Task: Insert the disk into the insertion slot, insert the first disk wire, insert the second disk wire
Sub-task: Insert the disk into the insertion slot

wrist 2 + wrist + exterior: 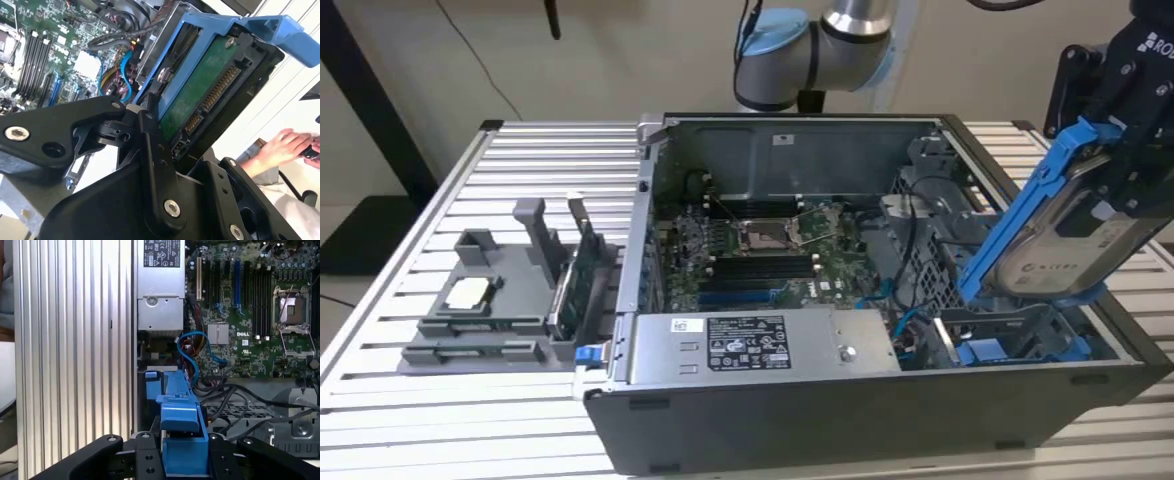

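Gripping one disk (1065, 245), the end effector (1115, 168) hangs above one insertion slot (1011, 330).

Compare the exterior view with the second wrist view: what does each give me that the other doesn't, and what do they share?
Exterior view: the insertion slot lies below the tilted disk. It also has the power-supply box and a grey fixture on the table. Second wrist view: the disk's green circuit board, and a person's hand beyond it. Both: the gripper clamped on the disk's blue carrier, with the motherboard nearby.
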Motion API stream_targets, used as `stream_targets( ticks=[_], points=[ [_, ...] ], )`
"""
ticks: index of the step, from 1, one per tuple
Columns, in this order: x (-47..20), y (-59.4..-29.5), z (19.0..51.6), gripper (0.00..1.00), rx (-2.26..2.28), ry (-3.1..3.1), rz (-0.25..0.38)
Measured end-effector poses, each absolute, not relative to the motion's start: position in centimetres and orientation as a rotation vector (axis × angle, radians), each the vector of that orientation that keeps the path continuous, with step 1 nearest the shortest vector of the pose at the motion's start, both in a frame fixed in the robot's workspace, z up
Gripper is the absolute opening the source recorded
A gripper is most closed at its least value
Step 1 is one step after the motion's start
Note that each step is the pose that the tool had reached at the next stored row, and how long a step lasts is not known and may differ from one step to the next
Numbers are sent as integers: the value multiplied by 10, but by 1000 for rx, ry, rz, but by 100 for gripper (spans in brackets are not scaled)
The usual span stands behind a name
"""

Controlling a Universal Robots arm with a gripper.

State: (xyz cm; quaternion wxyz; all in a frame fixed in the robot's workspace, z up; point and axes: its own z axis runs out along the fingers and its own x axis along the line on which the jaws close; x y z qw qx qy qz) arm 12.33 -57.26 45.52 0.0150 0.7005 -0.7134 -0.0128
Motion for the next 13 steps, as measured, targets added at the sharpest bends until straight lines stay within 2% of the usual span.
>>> stream_targets(
  ticks=[13],
  points=[
    [125, -573, 450, 33, 2180, -2220, -41]
  ],
)
